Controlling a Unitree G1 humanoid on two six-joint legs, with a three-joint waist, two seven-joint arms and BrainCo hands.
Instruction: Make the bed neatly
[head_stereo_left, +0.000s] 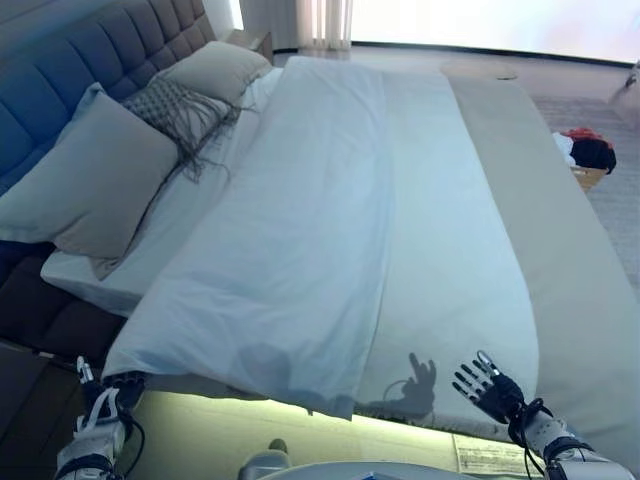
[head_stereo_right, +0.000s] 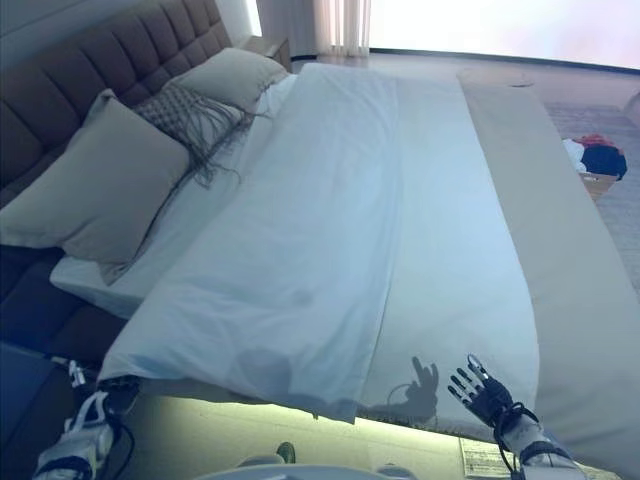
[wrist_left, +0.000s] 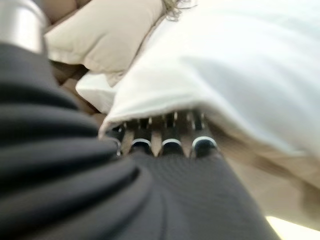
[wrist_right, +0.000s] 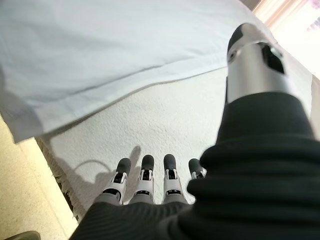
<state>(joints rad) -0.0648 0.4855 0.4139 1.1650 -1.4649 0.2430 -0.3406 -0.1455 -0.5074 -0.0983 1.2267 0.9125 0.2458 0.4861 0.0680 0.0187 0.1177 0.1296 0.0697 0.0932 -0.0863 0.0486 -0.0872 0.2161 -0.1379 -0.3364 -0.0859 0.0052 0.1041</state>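
Note:
A white duvet (head_stereo_left: 300, 220) lies along the bed, its long edge folded back over the lighter sheet (head_stereo_left: 450, 260). My left hand (head_stereo_left: 100, 410) is at the duvet's near left corner, tucked under its hem (wrist_left: 165, 100), and its grip is hidden there. My right hand (head_stereo_left: 488, 388) hovers open with spread fingers over the bed's near edge, to the right of the duvet fold. In the right wrist view that hand (wrist_right: 145, 185) is above the textured sheet (wrist_right: 165, 125) and holds nothing. A beige bedspread (head_stereo_left: 560, 250) runs along the right side.
Two beige pillows (head_stereo_left: 95, 175) (head_stereo_left: 215, 70) and a grey fringed throw (head_stereo_left: 180, 110) lean on the tufted headboard (head_stereo_left: 90, 50). A basket of clothes (head_stereo_left: 588, 160) stands on the floor to the right of the bed. A lit strip glows under the bed's near edge.

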